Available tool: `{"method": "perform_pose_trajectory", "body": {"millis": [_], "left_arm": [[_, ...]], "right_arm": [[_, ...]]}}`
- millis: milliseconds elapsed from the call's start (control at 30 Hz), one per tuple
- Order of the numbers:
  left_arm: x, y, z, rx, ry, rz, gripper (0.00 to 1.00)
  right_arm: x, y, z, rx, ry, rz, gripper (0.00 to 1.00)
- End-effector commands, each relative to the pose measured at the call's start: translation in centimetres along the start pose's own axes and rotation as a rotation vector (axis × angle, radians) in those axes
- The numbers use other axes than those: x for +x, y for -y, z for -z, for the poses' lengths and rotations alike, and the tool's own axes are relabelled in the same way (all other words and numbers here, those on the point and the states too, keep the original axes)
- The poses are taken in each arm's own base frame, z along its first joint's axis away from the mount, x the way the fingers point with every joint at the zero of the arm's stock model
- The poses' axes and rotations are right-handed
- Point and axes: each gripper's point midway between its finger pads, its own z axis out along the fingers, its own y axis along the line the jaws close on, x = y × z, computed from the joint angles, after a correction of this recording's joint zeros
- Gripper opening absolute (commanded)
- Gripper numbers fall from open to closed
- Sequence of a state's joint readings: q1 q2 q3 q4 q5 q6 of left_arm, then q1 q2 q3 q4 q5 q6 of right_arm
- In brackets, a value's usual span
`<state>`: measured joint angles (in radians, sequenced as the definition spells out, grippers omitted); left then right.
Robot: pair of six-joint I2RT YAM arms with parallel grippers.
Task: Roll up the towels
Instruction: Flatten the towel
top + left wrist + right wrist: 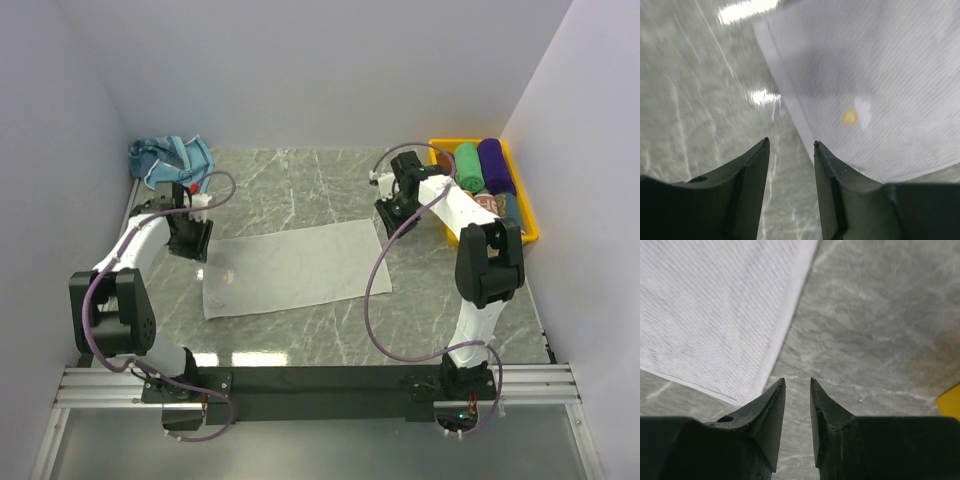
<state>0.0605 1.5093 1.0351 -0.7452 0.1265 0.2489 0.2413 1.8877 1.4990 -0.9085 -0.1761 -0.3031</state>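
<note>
A pale grey-white towel (pixel 290 268) lies spread flat on the marble table. My left gripper (pixel 190 243) hovers over its far left corner. In the left wrist view that gripper (pixel 790 145) is open with only marble between its fingers, and the hemmed towel (pixel 880 75) edge runs down to the right finger's tip. My right gripper (pixel 391 217) is by the far right corner. In the right wrist view it (pixel 797 381) stands open by a narrow gap with nothing in it, and the towel (pixel 705 315) lies to its left. More towels, blue ones (pixel 170 158), are heaped at the back left.
A yellow bin (pixel 527 215) at the right wall holds green (pixel 467 166), purple (pixel 496 165) and brown (pixel 489 205) rolls; its corner (pixel 950 402) shows in the right wrist view. Walls close the table on three sides. The spread towel has a small yellow mark (pixel 850 117).
</note>
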Motion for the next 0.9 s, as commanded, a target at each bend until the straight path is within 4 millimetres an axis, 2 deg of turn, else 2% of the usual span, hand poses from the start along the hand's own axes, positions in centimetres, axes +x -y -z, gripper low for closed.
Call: {"method": "perform_pose_trajectory", "body": {"millis": [0, 100, 167, 200, 267, 467, 633, 667, 700, 867], "left_arm": [[-4.0, 0.3, 0.1, 0.050, 0.100, -0.002, 0.46], [-5.3, -0.5, -1.7, 0.063, 0.092, 0.059, 0.38], [-6.6, -0.5, -2.2, 0.086, 0.106, 0.084, 0.30], [-6.7, -0.4, -3.0, 0.102, 0.088, 0.097, 0.29], [-7.3, 0.0, -3.4, 0.134, 0.090, 0.108, 0.26], [-6.9, 0.8, -5.8, 0.180, 0.031, 0.085, 0.24], [-7.6, 0.7, -8.1, 0.193, 0.000, 0.110, 0.23], [-8.4, 0.6, -8.1, 0.196, 0.011, 0.108, 0.23], [-8.2, 0.9, -8.7, 0.208, -0.011, 0.111, 0.23], [-10.1, 1.6, -9.1, 0.222, 0.004, 0.078, 0.24]], "right_arm": [[-2.7, -1.8, 1.5, -0.036, 0.088, 0.019, 0.34], [-4.3, -2.1, 1.2, -0.041, 0.117, 0.021, 0.34], [-4.9, -2.6, 0.5, -0.063, 0.117, 0.027, 0.33], [-5.1, -2.8, 0.1, -0.071, 0.110, 0.031, 0.31], [-5.0, -3.5, -0.5, -0.084, 0.098, 0.051, 0.29], [-3.4, -4.1, -3.5, -0.088, 0.047, 0.061, 0.26], [-1.8, -1.7, -5.8, 0.007, -0.019, 0.009, 0.20], [-1.5, -1.3, -5.9, 0.009, -0.027, -0.009, 0.20], [-1.2, -0.2, -6.1, 0.014, -0.036, -0.040, 0.20], [-0.1, 1.3, -5.6, 0.028, -0.056, -0.061, 0.20]]}}
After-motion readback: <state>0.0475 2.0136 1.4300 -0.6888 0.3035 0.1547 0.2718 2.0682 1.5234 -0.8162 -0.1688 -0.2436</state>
